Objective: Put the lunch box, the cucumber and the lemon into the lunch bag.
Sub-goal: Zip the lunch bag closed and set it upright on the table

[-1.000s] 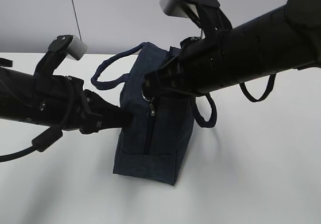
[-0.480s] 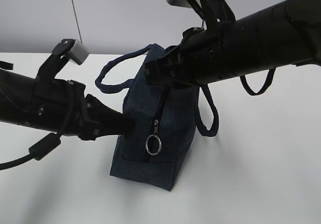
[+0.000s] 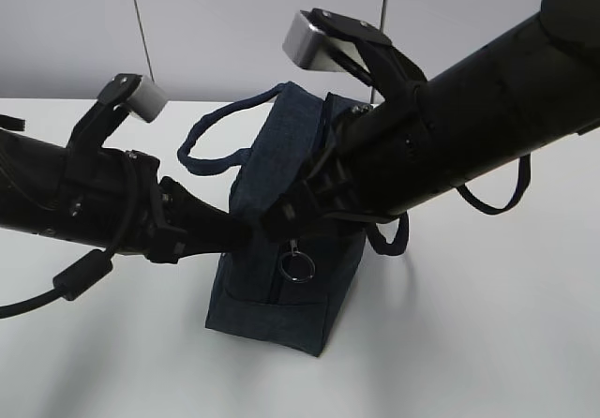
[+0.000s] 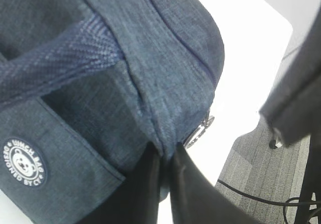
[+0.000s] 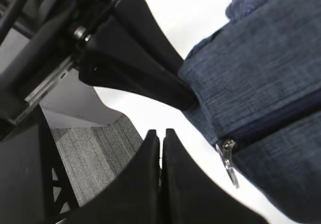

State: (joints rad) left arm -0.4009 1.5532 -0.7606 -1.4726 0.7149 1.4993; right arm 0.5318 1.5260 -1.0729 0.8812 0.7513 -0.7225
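Note:
The navy lunch bag stands on the white table with its handles hanging loose. My left gripper is shut on a fold of fabric at the bag's near upper corner; the left wrist view shows that pinch beside the white logo. My right gripper is shut and empty, just above the metal ring pull, which hangs free on the bag's near end. In the right wrist view its closed fingers are left of the zipper pull. The lunch box, cucumber and lemon are out of view.
White tabletop surrounds the bag. A grey wall is behind. Both black arms reach in from opposite sides at the bag's near end, close to each other. Grey carpet floor shows past the table edge.
The right gripper let go of the ring pull, which dropped down the bag's near end. The gripper rose, then came back down close to the ring. The left gripper kept its pinch.

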